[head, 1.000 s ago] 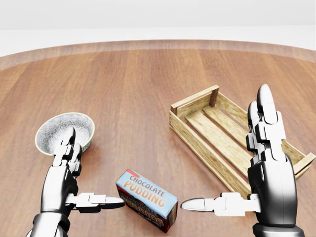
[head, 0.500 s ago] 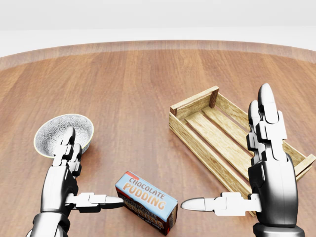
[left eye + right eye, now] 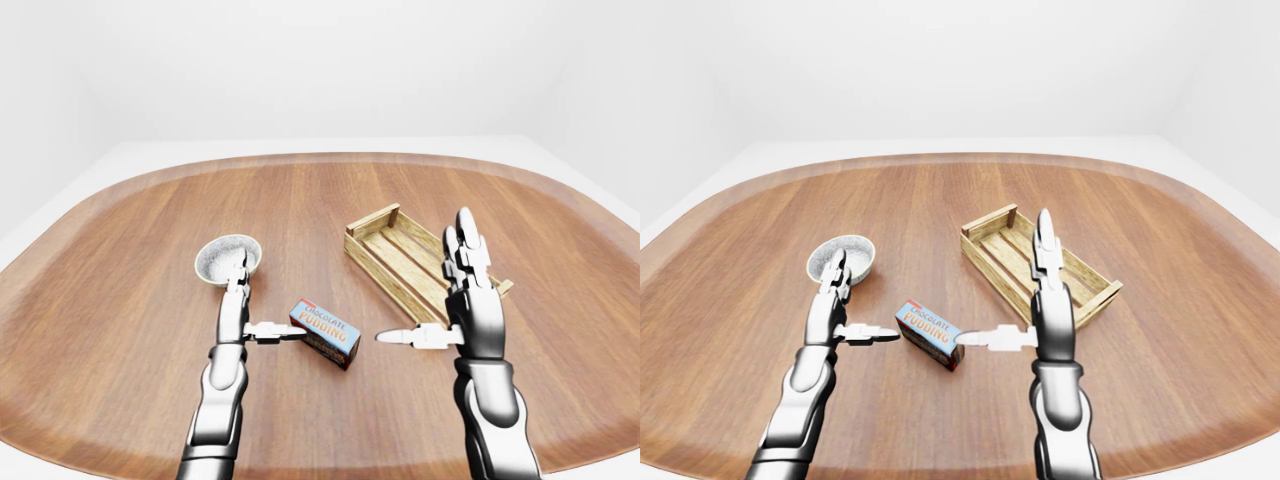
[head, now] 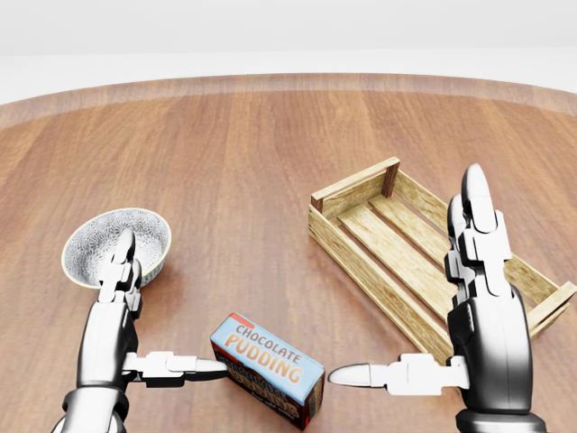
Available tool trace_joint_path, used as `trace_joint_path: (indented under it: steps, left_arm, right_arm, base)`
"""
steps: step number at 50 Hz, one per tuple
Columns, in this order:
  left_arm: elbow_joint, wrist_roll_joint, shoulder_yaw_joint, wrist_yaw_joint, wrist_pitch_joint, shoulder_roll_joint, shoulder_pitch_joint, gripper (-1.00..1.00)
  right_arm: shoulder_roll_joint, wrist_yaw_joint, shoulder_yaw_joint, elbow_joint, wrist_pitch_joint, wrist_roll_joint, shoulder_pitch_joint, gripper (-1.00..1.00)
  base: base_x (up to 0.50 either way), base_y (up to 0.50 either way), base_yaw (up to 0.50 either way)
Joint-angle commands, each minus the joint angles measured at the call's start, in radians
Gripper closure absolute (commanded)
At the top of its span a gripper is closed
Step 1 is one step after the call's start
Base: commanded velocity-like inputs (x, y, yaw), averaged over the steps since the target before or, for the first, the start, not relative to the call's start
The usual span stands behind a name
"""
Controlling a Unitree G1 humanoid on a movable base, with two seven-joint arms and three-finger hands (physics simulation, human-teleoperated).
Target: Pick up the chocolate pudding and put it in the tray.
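The chocolate pudding box (image 4: 268,368), blue with orange lettering, lies flat on the wooden table at the bottom centre of the head view. My left hand (image 4: 176,305) is open to the box's left, fingers pointing up, and its thumb tip touches the box's left end. On the box's right, my right hand (image 4: 404,275) is open too, its thumb pointing at the box from a short gap away. The wooden slatted tray (image 4: 353,187) sits at the right, empty, partly hidden behind my right hand's fingers (image 4: 475,225).
A speckled grey-white bowl (image 4: 108,236) sits at the left, just beyond my left hand's fingertips. The straight-edged wooden table (image 3: 320,200) is ringed by a white floor and walls.
My right hand has drifted slightly left and lower. The left hand has hardly moved. The pudding box has barely shifted.
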Motion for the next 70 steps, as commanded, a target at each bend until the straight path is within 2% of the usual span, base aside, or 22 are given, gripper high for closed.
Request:
trace_joint_path:
  steps: [1, 11, 14, 19, 31, 55, 70]
  left_arm:
    - [-0.014, -0.039, 0.008, -0.022, 0.024, -0.005, 0.001, -1.00]
    - [-0.004, -0.036, 0.007, -0.024, 0.012, -0.005, 0.000, -1.00]
    - [-0.016, -0.034, 0.005, -0.025, 0.020, -0.005, 0.004, -1.00]
    - [-0.013, -0.032, 0.005, -0.026, 0.018, -0.006, 0.004, -1.00]
    - [0.006, -0.032, 0.006, -0.027, 0.004, -0.005, -0.002, -1.00]
    - [-0.010, -0.036, 0.007, -0.025, 0.023, -0.006, 0.001, -1.00]
    - [-0.008, -0.036, 0.006, -0.025, 0.017, -0.005, 0.001, -1.00]
  right_arm:
    - [-0.002, -0.003, 0.027, 0.039, 0.000, -0.022, 0.017, -1.00]
    - [-0.004, -0.018, 0.064, 0.080, 0.000, -0.040, 0.029, -1.00]
    - [-0.005, -0.024, 0.079, 0.089, 0.000, -0.049, 0.035, -1.00]
    - [-0.009, -0.037, 0.104, 0.122, 0.000, -0.061, 0.043, -1.00]
    - [-0.017, -0.051, 0.145, 0.161, 0.000, -0.072, 0.053, -1.00]
    - [-0.026, -0.101, 0.230, 0.300, 0.000, -0.144, 0.058, -1.00]
    - [-0.019, -0.130, 0.244, 0.410, 0.000, -0.174, 0.037, -1.00]
  base:
    - [0.00, 0.00, 0.00]
    - [0.00, 0.00, 0.00]
    - [0.00, 0.00, 0.00]
    - [0.00, 0.00, 0.00]
    - [0.00, 0.00, 0.00]
    - [0.00, 0.00, 0.00]
    - [0.00, 0.00, 0.00]
